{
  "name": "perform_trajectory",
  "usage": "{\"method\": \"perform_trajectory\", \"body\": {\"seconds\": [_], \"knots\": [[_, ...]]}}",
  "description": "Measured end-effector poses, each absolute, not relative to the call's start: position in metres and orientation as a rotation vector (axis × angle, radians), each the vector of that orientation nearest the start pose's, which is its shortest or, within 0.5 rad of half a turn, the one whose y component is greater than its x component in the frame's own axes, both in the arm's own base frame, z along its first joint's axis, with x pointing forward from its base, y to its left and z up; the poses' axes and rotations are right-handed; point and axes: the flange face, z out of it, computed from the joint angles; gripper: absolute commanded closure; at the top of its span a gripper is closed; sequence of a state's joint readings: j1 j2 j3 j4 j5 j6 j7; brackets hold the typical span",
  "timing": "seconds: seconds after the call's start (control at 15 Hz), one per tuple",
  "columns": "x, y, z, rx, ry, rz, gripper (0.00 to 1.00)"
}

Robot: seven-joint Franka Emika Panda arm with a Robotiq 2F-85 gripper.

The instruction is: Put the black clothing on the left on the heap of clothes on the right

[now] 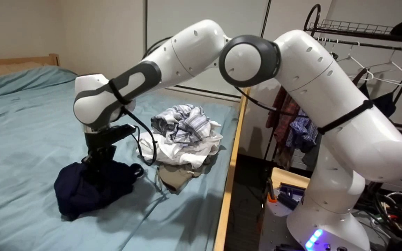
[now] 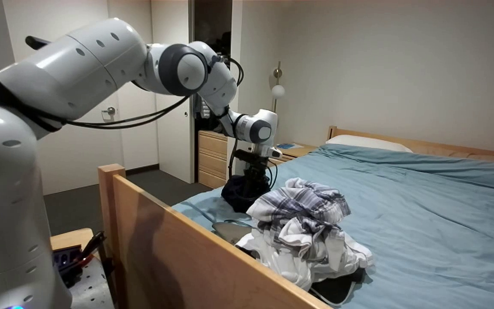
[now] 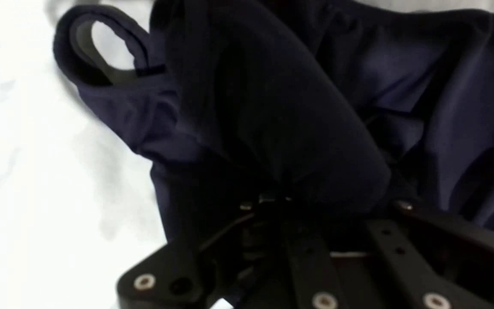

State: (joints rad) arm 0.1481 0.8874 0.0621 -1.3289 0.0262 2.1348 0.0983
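Observation:
The black clothing (image 1: 73, 197), dark navy to the eye, lies bunched on the blue bed sheet. It also shows in an exterior view (image 2: 235, 196) beyond the heap, and fills much of the wrist view (image 3: 465, 81), with a strap loop at upper left. My gripper (image 1: 98, 170) points down into it; it also shows in an exterior view (image 2: 254, 185). In the wrist view the fingers (image 3: 335, 201) come inward and cloth gathers in folds between them; the fingertips are buried. The heap of clothes (image 1: 187, 130), plaid over white and tan, also shows in an exterior view (image 2: 302, 231).
The wooden bed rail (image 1: 233, 164) runs between the heap and the robot base; it stands tall in an exterior view (image 2: 187, 244). A cable (image 1: 148, 146) hangs by the wrist. A clothes rack (image 1: 361, 38) stands behind the arm. A tan hat-like item (image 1: 176, 177) lies at the heap's foot.

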Motion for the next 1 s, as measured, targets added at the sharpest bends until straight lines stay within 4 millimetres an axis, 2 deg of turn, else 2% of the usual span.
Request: {"method": "perform_trajectory", "body": {"seconds": [0.27,0.4,0.67,0.87,1.0], "knots": [[0.704,0.098,0.225,-3.072,0.115,0.046,0.91],[0.694,0.084,0.248,-3.073,0.188,-0.019,0.91],[0.661,0.073,0.312,-3.103,0.248,-0.150,0.91],[0.631,0.064,0.367,-3.137,0.378,-0.248,0.91],[0.610,0.051,0.402,-3.128,0.487,-0.293,0.91]]}}
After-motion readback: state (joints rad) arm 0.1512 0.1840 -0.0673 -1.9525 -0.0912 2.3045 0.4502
